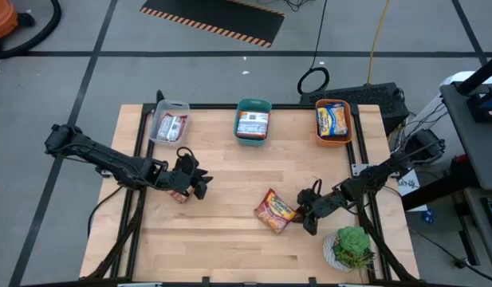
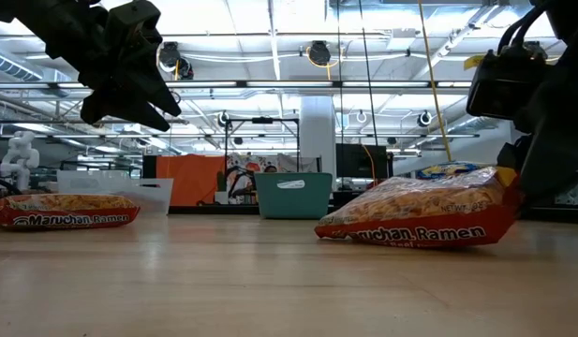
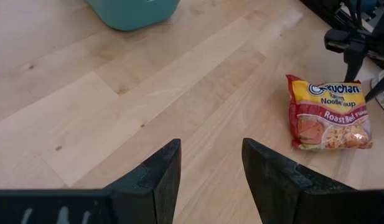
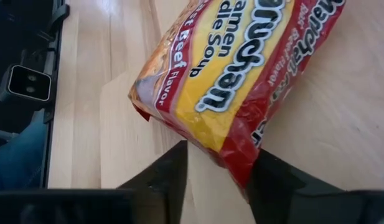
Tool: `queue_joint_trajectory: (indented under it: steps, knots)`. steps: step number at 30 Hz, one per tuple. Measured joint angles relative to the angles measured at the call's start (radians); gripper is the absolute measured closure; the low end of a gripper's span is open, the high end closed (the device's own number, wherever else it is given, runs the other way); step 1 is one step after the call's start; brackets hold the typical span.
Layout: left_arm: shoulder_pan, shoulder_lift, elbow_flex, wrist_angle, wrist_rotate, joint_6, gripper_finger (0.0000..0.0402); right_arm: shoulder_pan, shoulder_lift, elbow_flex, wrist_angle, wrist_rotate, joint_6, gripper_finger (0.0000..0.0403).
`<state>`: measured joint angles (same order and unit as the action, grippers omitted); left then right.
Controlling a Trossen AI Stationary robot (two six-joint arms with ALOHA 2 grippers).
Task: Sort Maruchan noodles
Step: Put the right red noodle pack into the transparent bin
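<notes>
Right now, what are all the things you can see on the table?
table: one, light wood.
clear bin: one, far left edge.
teal bin: one, far middle.
orange bin: one, far right.
binned packets: three, one per bin; red-white, pale, blue-yellow.
loose packets: two, red; one mid-table, one on the left.
plant: one, green, near right corner.
left gripper: black, open, empty, above the left packet.
right gripper: black, at the mid-table packet's edge.
</notes>
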<state>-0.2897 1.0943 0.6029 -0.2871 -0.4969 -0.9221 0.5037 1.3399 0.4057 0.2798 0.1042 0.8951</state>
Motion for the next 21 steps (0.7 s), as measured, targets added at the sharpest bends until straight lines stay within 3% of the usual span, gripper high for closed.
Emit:
queue_joint_trajectory:
  steps: [8,16,21]
  knots:
    - [-0.014,0.000,0.000,0.000,-0.001,-0.021,0.0227,-0.036,-0.003,0.000,0.000,0.022,-0.083,0.0390]
    - [-0.009,0.000,-0.001,0.020,0.000,0.029,0.0227,-0.083,-0.038,0.028,-0.001,0.024,-0.297,0.0401]
    - [0.001,0.000,-0.001,0.146,0.001,0.157,0.0227,-0.103,-0.070,0.075,-0.005,0.025,-0.455,0.0402]
